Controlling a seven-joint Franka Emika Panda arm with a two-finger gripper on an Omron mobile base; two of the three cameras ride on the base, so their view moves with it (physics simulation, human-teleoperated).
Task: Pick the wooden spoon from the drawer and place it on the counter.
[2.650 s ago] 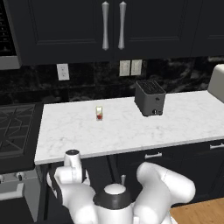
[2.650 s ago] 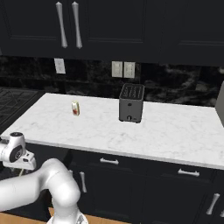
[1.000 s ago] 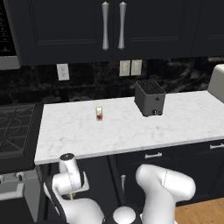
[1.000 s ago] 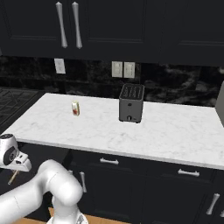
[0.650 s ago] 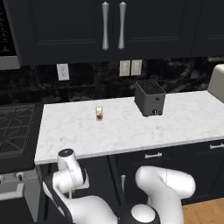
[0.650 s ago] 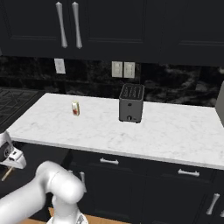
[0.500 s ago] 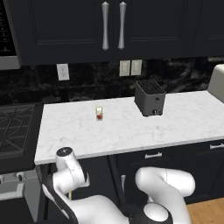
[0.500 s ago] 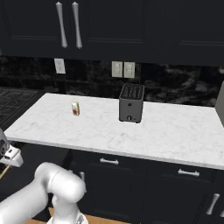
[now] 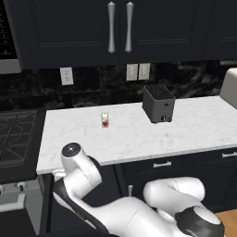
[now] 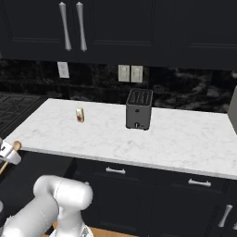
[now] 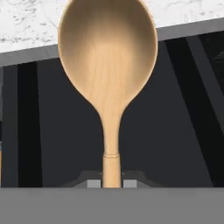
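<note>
The wooden spoon (image 11: 109,65) hangs close in front of the hand camera, bowl up, and my gripper (image 11: 111,183) is shut on its thin handle. In the right base view the gripper (image 10: 6,155) sits at the far left edge, just below the counter's front edge, and the spoon (image 10: 16,146) pokes out of it. The white marble counter (image 10: 176,134) runs across both base views (image 9: 139,134) and shows above the spoon's bowl (image 11: 26,22). A dark flat panel under the counter's left end looks like the pulled-out drawer (image 10: 41,169).
A black toaster (image 10: 139,109) stands near the counter's back middle and a small glass shaker (image 10: 79,115) with red contents to its left. The black gas stove (image 9: 16,134) adjoins the counter's left end. Closed black drawers with silver handles (image 10: 115,171) line the cabinet below.
My hand, still holding the spoon, has drifted left to the edge of the right base view and risen a little. The arm's elbow has lifted slightly in the left base view.
</note>
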